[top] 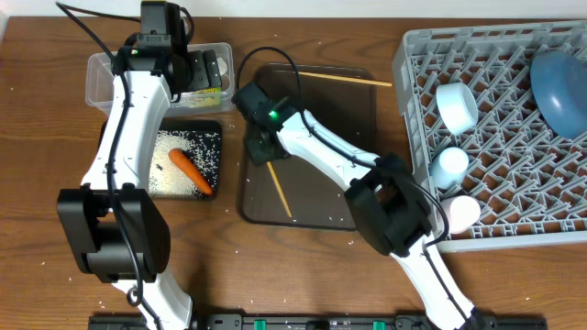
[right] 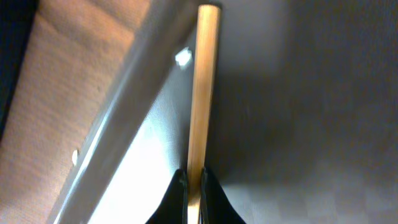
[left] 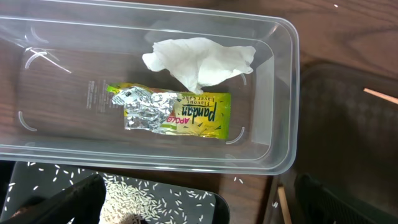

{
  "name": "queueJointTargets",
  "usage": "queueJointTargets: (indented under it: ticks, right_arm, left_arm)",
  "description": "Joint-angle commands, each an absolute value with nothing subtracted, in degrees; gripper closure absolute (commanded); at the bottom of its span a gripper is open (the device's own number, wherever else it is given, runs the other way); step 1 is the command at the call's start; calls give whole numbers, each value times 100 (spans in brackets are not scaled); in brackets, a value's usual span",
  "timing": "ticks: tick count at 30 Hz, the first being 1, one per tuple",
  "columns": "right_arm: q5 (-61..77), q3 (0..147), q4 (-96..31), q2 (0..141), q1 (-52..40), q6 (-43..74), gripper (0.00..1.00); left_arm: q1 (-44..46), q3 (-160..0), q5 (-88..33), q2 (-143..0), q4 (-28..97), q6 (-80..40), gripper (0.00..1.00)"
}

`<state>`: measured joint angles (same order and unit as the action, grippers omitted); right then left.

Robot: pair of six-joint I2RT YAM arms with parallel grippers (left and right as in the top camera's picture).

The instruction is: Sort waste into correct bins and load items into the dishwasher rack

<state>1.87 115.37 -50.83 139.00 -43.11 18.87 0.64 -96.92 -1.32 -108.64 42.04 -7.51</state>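
My right gripper (right: 194,182) is shut on one wooden chopstick (right: 204,87) that lies on the brown serving tray (right: 311,124). From overhead that chopstick (top: 281,194) runs diagonally and the right gripper (top: 260,152) is at its upper end. A second chopstick (top: 353,81) lies along the tray's far edge. My left gripper (left: 193,214) hangs open over the clear tub (left: 287,93), which holds a crumpled white tissue (left: 199,62) and a green-yellow foil wrapper (left: 171,113). The black tray (top: 213,128) holds white rice (top: 193,147) and an orange carrot (top: 190,171).
The grey dishwasher rack (top: 495,55) fills the right side. In it are a large blue bowl (top: 559,87), a small pale bowl (top: 456,104), a light-blue cup (top: 451,165) and a white cup (top: 461,213). Stray rice grains dot the table.
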Motion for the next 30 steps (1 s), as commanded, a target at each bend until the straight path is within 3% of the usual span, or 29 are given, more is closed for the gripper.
queueJointTargets:
  ticks: [1, 16, 22, 28, 30]
  right_arm:
    - [215, 12038, -5522, 14062, -4029, 1651, 99]
    - [539, 15552, -8287, 13677, -2237, -121, 99]
    - [692, 15874, -8849, 13526, -1258, -399, 99]
    - [1959, 15587, -8781, 13528, -908, -650, 99]
    - [1955, 15318, -8619, 13533, -1022, -646, 82]
  left_arm:
    - [71, -9686, -128, -10825, 4219, -779, 2]
    - [71, -9688, -128, -10825, 4219, -779, 2]
    - [71, -9688, -128, -10825, 4219, -779, 2]
    - [71, -9688, -128, -10825, 4219, -779, 2]
    - [71, -9688, -128, -10825, 4219, -779, 2]
